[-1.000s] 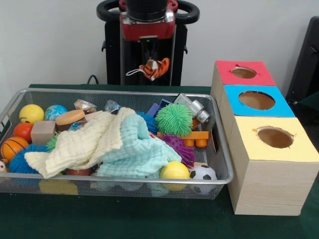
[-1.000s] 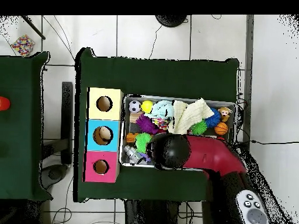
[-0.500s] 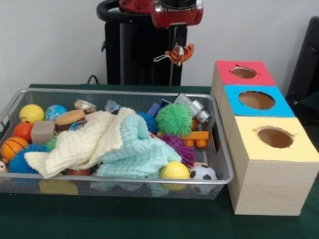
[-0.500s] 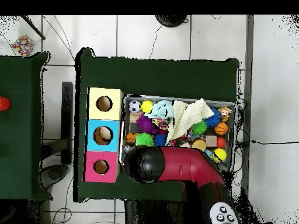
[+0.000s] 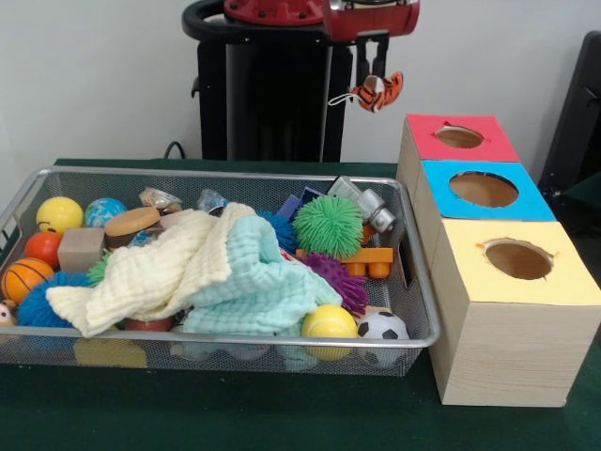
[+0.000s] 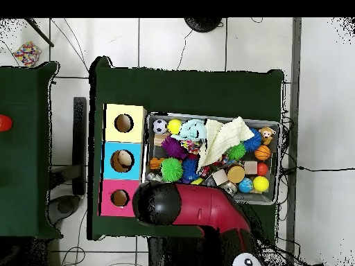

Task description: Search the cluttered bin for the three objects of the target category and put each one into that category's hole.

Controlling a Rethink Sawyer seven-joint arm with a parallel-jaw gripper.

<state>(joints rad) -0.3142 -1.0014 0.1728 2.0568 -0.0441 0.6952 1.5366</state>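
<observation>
The gripper [image 5: 376,68] held a small tiger toy [image 5: 378,91] pinched at its back, high at the red hole's [image 5: 459,137] 10 o'clock. The toy appeared soft and light; a mid-body grip suited it.

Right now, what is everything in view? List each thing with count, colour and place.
wire bin: one, silver mesh, on the green table.
cloths: two, cream and pale teal, heaped mid-bin.
spiky balls: green, purple and blue ones around the cloths.
smooth balls: yellow, globe-blue, red-orange and basketball at one end; yellow and soccer ball at the front edge.
wooden pieces: a disc and a block, near the balls.
sorting boxes: three, with red, blue and yellow tops, one hole each, beside the bin.
tiger toy: one, orange striped, hanging in the air near the red box.
gripper: one, closed on the tiger toy.
</observation>
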